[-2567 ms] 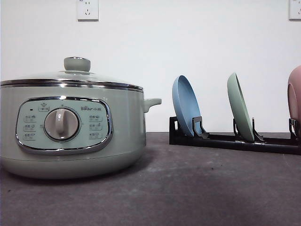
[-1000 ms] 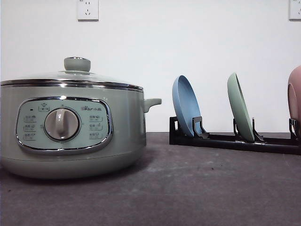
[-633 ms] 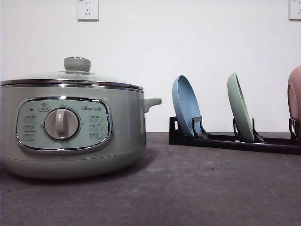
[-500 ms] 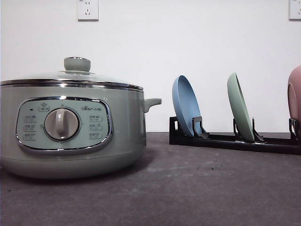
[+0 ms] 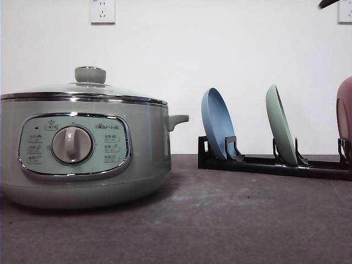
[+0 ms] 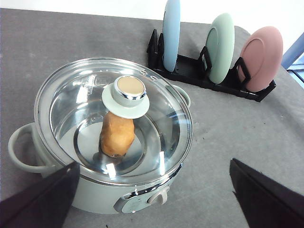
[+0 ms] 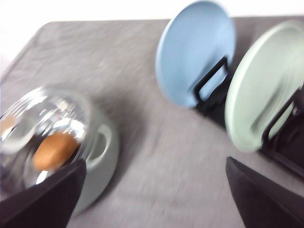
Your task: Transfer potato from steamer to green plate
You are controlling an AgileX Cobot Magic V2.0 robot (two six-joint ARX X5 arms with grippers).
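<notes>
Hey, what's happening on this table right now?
Nothing is being held yet. The potato sits inside the steamer with the glass lid still on. The green plate stands upright in a black rack between a blue plate and a pink plate. Both wrist cameras look down on this from above.

Place: a plain test room set up like a kitchen
Clues: grey table (image 5: 231, 220), bare white wall (image 5: 220, 49), steamer (image 5: 82, 148), plate rack (image 5: 275, 165)

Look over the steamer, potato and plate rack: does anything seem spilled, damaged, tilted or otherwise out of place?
Nothing stands out. The lid sits squarely on the steamer, the potato rests inside, and the green plate stands on edge in the rack.
</notes>
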